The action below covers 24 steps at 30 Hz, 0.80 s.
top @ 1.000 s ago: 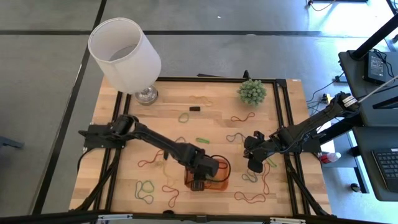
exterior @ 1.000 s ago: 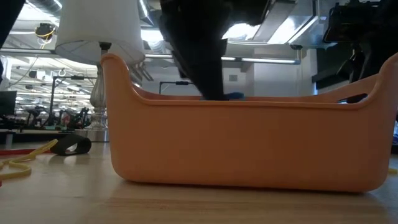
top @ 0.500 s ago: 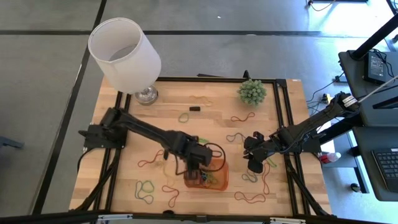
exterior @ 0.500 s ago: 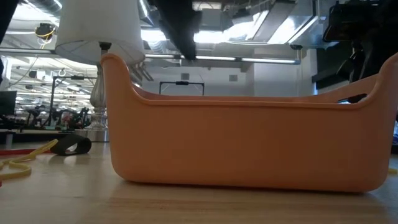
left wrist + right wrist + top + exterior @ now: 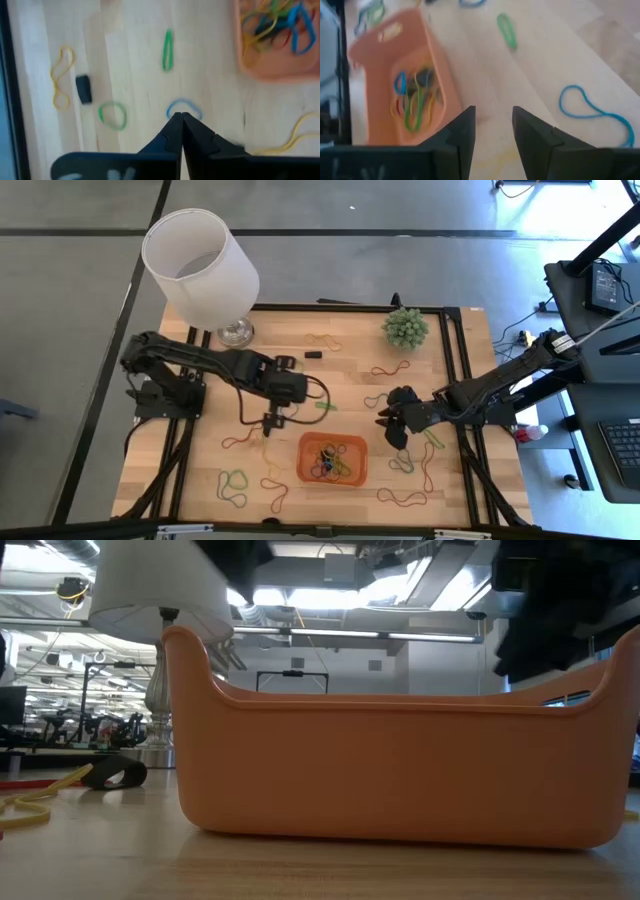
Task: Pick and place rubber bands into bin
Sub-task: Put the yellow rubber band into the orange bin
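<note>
Overhead, I see the lampshade (image 5: 200,268) at the table's far left corner, a potted plant (image 5: 405,327) far right; the bin (image 5: 333,459) holds rubber bands (image 5: 330,461); left gripper (image 5: 271,420) pressed together, right gripper (image 5: 388,426) spread, both flanking it.

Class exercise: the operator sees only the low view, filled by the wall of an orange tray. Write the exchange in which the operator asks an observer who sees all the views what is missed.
Operator: What is inside the small shallow orange plastic tray?
Observer: A heap of thin rubber bands in blue, yellow and green.
Operator: Where is the left pincer?
Observer: The left pincer hangs shut over a blue band on the wood, off the tray's left far corner, holding nothing.
Operator: And the right pincer?
Observer: The right pincer waits open just right of the tray.
Operator: Are any bands left outside?
Observer: Yes, a narrow green rubber loop lies on the wooden table, between the left pincer and the right one.
</note>
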Tool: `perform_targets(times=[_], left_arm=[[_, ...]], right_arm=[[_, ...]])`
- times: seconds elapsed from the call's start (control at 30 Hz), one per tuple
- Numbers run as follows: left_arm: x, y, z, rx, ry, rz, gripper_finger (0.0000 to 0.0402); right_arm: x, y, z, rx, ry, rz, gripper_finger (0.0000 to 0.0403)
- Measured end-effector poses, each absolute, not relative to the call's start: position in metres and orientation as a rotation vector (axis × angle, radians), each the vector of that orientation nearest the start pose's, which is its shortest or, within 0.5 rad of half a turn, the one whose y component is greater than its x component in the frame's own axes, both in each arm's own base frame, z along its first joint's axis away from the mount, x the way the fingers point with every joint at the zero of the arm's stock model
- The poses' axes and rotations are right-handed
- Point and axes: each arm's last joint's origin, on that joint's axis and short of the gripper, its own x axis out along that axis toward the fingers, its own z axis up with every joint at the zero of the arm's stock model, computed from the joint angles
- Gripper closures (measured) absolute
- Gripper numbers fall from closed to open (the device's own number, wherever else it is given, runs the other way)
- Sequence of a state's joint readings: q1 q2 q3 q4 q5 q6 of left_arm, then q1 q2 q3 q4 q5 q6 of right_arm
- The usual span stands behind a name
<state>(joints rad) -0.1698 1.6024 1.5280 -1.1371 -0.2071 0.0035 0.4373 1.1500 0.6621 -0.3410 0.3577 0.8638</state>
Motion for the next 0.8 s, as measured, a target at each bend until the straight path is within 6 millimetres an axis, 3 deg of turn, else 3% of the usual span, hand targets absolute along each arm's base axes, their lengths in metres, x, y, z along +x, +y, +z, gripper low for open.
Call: perform_targets(times=[0.23, 0.5, 0.7, 0.8], left_arm=[[0.253, -0.023, 0.281, 0.140, 1.124, 0.008, 0.0399], [0.187, -0.002, 0.243, 0.058, 0.943, 0.052, 0.0399], [0.156, 0.008, 0.223, 0.025, 0.845, 0.111, 0.0400], [0.150, 0.013, 0.217, 0.024, 0.800, 0.166, 0.0399]], right_arm=[[0.215, 0.064, 0.216, 0.705, 0.643, -0.376, 0.0271], [0.224, 0.045, 0.202, 0.970, 0.725, -0.509, 0.0271], [0.226, 0.040, 0.188, 1.130, 0.824, -0.651, 0.0271], [0.227, 0.041, 0.187, 1.158, 0.888, -0.732, 0.0271]])
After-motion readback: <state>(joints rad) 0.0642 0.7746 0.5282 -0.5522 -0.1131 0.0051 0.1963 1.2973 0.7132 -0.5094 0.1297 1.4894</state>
